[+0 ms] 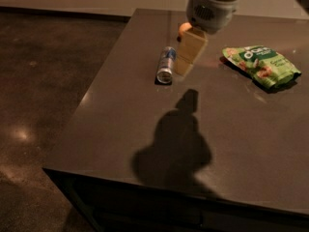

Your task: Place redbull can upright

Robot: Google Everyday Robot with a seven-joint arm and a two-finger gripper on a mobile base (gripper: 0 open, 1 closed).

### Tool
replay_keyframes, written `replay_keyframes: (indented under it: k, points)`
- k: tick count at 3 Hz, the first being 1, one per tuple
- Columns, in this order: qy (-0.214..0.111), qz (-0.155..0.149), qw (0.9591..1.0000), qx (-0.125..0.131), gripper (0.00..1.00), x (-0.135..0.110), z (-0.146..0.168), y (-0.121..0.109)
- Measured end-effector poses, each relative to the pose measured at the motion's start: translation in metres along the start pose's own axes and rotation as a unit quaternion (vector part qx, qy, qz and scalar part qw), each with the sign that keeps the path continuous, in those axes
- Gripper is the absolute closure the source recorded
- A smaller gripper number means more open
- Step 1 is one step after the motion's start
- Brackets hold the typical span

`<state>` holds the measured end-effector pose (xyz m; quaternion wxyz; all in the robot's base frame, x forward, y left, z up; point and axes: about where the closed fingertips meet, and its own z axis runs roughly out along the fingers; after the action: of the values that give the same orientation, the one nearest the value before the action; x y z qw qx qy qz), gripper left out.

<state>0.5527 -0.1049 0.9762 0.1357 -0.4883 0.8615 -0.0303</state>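
The single camera view looks down across a dark desk (241, 144) from its near edge. The redbull can (166, 65) lies on its side in the far half of the desk, closer to the left edge than to the right. Its long axis runs roughly from the far edge toward the near edge, leaning slightly toward the near-left corner. One shiny silver end faces the near edge.

The gripper (184, 64) hangs from the grey wrist above, just beside the can on the side toward the right edge, and its tip sits well above the can's height. It holds nothing. Whether it is apart or together cannot be told from this angle, but it touches neither the can nor the desk top.

The can therefore lies well below the gripper and a short way toward the left edge. As a judgement, the next move calls for a small sideways shift toward the left edge and a move down, then a grasp across the can's narrow width.

An orange fruit (183, 29) peeks out behind the wrist near the far edge. A green snack bag (261, 65) lies well apart toward the right edge.
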Motion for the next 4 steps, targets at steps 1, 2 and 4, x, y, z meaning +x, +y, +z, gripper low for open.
replay_keyframes:
  k: [1, 2, 4]
  points:
    - [0.004, 0.081, 0.9966, 0.015, 0.0, -0.023, 0.015, -0.016]
    - [0.006, 0.155, 0.9877, 0.021, 0.0, -0.036, 0.03, -0.029]
    - [0.03, 0.262, 0.9646, 0.01, 0.0, -0.05, 0.068, -0.048]
